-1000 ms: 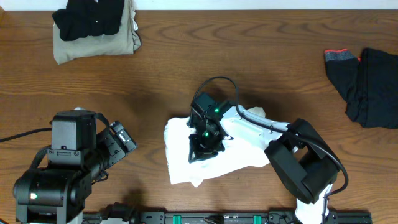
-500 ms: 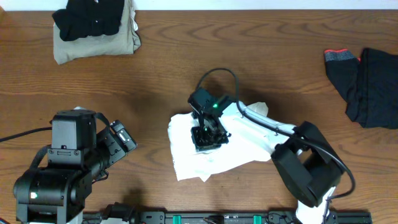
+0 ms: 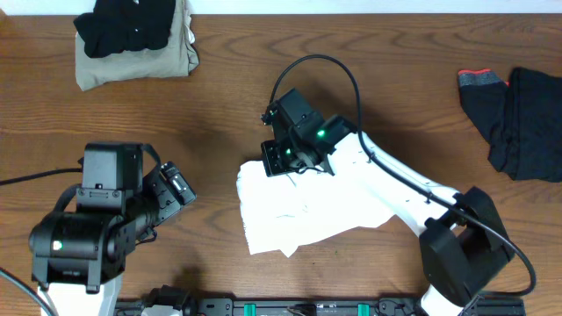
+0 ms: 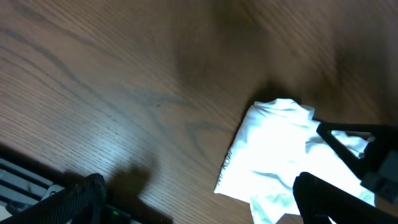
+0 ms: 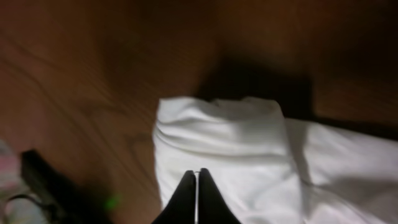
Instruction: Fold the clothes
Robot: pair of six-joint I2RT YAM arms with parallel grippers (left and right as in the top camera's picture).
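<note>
The white shirt (image 3: 307,211) lies folded into a wrinkly bundle at the middle front of the table. It also shows in the left wrist view (image 4: 273,149) and the right wrist view (image 5: 236,143). My right gripper (image 3: 281,165) hangs over the shirt's far left corner. Its fingers (image 5: 196,174) are pressed together with no cloth between them. My left gripper (image 3: 176,189) is at the front left, apart from the shirt. Its fingers (image 4: 199,205) are spread wide and empty, and the shirt lies ahead of them.
A folded khaki garment with a black one on top (image 3: 136,39) sits at the far left corner. A loose black garment with an orange trim (image 3: 518,118) lies at the right edge. A black rail (image 3: 307,307) runs along the front edge.
My right gripper has lifted off the shirt's middle and moved toward its far left corner, with the arm stretched out. The shirt stays on the table. The left arm has shifted slightly.
</note>
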